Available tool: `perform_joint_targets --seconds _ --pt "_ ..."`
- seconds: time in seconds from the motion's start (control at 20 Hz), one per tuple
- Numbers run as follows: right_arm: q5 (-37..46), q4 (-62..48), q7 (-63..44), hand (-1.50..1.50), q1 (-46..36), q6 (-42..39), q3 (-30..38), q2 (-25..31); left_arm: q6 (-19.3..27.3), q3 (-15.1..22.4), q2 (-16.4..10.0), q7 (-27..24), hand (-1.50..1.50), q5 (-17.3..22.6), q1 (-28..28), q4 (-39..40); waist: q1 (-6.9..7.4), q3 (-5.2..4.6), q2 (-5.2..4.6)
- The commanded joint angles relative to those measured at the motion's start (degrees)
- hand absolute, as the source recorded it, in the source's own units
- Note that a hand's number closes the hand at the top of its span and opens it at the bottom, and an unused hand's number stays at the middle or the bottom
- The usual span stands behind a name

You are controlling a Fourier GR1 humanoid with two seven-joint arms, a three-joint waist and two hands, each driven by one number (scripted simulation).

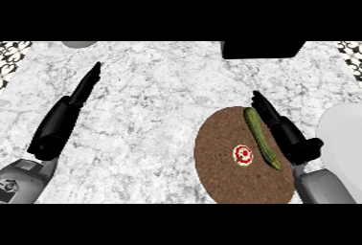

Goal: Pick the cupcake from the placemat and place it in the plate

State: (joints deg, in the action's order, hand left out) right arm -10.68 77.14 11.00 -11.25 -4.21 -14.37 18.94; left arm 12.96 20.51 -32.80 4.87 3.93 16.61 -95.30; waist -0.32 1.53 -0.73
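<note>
One cupcake (243, 154) sits on the placemat (225, 184); left robot hand (56, 122) and right robot hand (290, 136) are straight-fingered, empty.

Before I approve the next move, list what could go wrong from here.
1. The cucumber lies on the placemat between the right hand and the cupcake. Reaching across could shove it into the cupcake, or the hand might close on it instead.
2. The plate shows only partly at the view's right edge, so the cupcake could land on its rim.
</note>
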Motion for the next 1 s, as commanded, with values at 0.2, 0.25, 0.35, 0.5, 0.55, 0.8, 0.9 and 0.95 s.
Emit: perform_joint_targets --seconds 0.2,0.25,0.35,0.5,0.55,0.8,0.9,0.95 --pt "-9.49 -0.50 2.15 1.50 -11.11 -26.00 -5.63 1.07 2.38 -3.38 5.87 3.40 0.00 6.67 -3.90 6.05 5.79 -1.46 -0.95" --pt "-10.50 0.90 2.71 1.50 -12.25 -29.79 -7.55 0.61 2.90 -4.86 6.06 3.63 0.00 7.85 -4.51 7.15 6.96 -1.54 -1.09" --pt "11.40 7.98 9.90 1.50 -20.78 -18.30 -5.06 12.72 2.14 -2.92 6.86 4.91 0.00 8.10 -5.73 7.48 4.96 -2.17 2.06" --pt "-5.10 -10.96 23.15 -1.50 -11.90 -28.29 0.81 4.94 1.03 -7.12 7.45 3.20 0.00 12.04 -7.17 10.22 3.38 -1.31 -0.70" --pt "-4.95 -14.38 25.19 -1.50 -13.46 -32.36 0.87 6.51 1.42 -7.68 8.92 2.33 0.00 12.38 -5.87 12.28 3.22 -1.33 -0.96" --pt "9.25 -18.54 36.92 -1.50 -18.51 -36.13 -6.09 11.04 -0.08 -8.75 8.15 3.32 0.00 13.04 -5.32 13.16 3.36 -1.31 -0.32" --pt "12.69 -18.26 41.15 -1.50 -18.89 -35.08 -7.55 14.14 -0.23 -8.83 8.04 2.45 0.00 12.44 -5.41 13.32 2.71 -1.33 -0.09" --pt "14.07 -17.81 44.09 -1.50 -17.42 -34.56 -8.39 16.13 -2.06 -10.22 7.76 1.31 0.00 14.10 -5.98 15.31 2.15 -1.37 -0.10"
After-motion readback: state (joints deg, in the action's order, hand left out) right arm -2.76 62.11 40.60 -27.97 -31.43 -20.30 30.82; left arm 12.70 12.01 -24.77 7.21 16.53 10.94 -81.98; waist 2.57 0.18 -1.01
